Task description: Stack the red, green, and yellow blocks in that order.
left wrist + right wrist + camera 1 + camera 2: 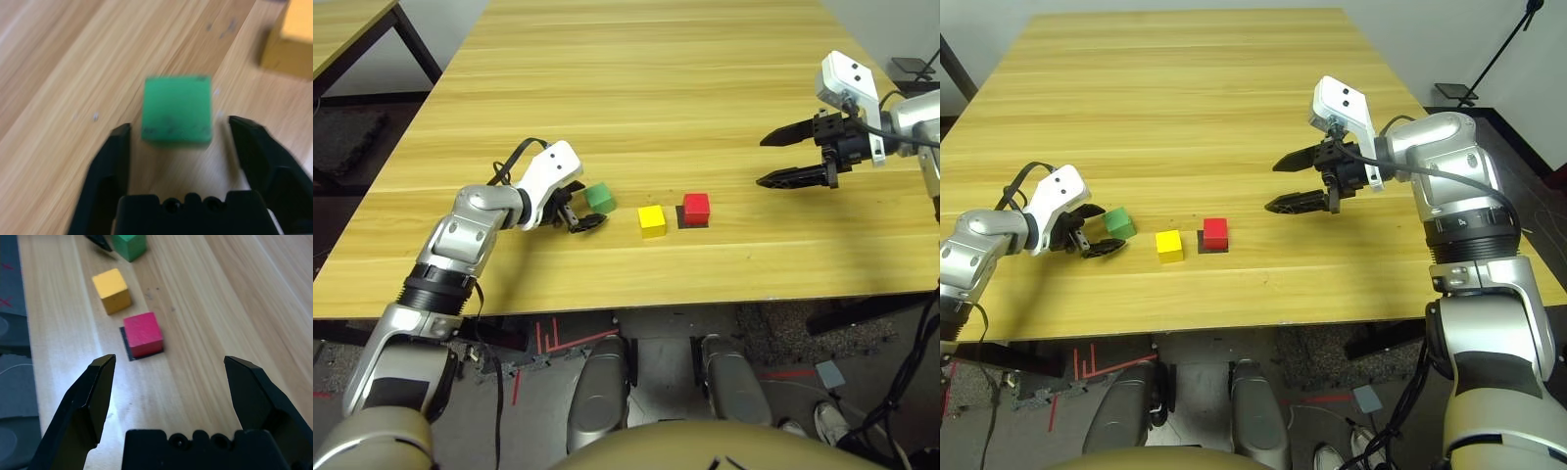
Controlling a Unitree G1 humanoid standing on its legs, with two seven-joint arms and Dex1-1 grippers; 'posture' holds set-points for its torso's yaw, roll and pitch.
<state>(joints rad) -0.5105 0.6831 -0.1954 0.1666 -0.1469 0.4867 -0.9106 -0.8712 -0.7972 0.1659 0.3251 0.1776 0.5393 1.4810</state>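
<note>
The green block (599,198) sat on the desk (636,88) straight ahead of the left gripper (579,217), between the tips of its parted jaws and not yet gripped. The yellow block (651,219) lay beside it, the red block (696,208) beyond on a black patch (128,348). The left arm reached low across the desk; the right gripper (775,160) hung well apart, jaws wide and empty.
</note>
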